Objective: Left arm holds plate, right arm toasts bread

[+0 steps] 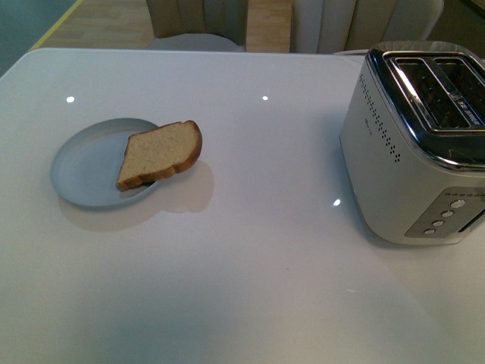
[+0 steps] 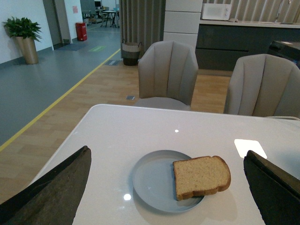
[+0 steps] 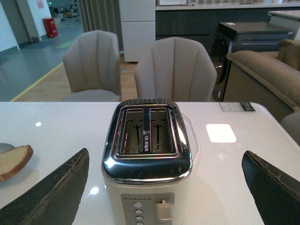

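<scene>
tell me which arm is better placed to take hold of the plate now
Left. The left claw is open and frames the plate, with the bread resting on it, straight ahead. The right claw faces the toaster instead.

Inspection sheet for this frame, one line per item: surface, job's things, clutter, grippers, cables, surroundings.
Surface: white glossy table, lamp reflections.
Job's things: bread lies on the plate, overhanging its rim toward the toaster; toaster slots empty.
Clutter: nothing seen.
Grippers: left gripper open, facing the plate; right gripper open, facing the toaster; both empty.
Cables: pale cord seems to loop beside the toaster.
Surroundings: padded chairs behind the table, wooden floor.
</scene>
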Available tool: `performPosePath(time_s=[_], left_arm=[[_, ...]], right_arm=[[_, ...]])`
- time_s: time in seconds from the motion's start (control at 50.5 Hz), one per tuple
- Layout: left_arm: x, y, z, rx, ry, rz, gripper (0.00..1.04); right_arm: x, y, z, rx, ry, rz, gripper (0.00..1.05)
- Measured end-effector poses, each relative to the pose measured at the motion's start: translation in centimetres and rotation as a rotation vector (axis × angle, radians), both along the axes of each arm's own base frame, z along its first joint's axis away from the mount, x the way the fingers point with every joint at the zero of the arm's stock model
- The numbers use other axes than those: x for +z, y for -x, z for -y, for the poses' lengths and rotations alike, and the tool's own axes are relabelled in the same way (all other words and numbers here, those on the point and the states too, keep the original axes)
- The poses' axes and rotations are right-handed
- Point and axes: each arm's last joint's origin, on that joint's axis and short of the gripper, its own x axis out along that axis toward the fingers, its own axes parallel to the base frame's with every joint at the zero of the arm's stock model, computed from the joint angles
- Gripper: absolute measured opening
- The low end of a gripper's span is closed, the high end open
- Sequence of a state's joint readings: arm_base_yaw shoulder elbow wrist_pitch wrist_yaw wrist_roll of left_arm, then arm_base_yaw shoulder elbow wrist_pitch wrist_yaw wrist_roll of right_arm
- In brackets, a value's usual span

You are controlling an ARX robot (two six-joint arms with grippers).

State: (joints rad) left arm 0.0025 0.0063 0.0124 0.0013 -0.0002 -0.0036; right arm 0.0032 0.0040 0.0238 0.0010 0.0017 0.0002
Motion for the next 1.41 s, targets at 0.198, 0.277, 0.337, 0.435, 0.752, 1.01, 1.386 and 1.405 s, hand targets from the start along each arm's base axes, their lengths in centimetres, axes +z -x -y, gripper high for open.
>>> performPosePath(time_s=[0.198,0.277,0.337,0.435,0.752,1.01,1.386,1.405], left_arm=[[0.0,0.0,0.0,0.000,0.000,0.000,0.98],[0.0,0.0,0.0,0.000,0.000,0.000,0.98],[0.0,0.0,0.0,0.000,0.000,0.000,0.98],[0.0,0.0,0.0,0.000,0.000,0.000,0.98],[0.0,0.0,0.0,0.000,0.000,0.000,0.98],[0.0,0.0,0.0,0.000,0.000,0.000,0.98],[0.7,-1.2,0.2,0.286,0.163,-0.250,0.98],[0.8,-1.3,0.2,0.284,0.166,-0.246,0.98]], right_arm=[[0.0,0.0,0.0,0.000,0.000,0.000,0.96],[0.0,0.0,0.0,0.000,0.000,0.000,0.96],[0.0,0.0,0.0,0.000,0.000,0.000,0.96],[0.0,0.0,0.0,0.000,0.000,0.000,0.96],[0.0,0.0,0.0,0.000,0.000,0.000,0.96],[0.0,0.0,0.0,0.000,0.000,0.000,0.96],[0.0,0.0,0.0,0.000,0.000,0.000,0.96],[0.0,0.0,0.0,0.000,0.000,0.000,0.96]])
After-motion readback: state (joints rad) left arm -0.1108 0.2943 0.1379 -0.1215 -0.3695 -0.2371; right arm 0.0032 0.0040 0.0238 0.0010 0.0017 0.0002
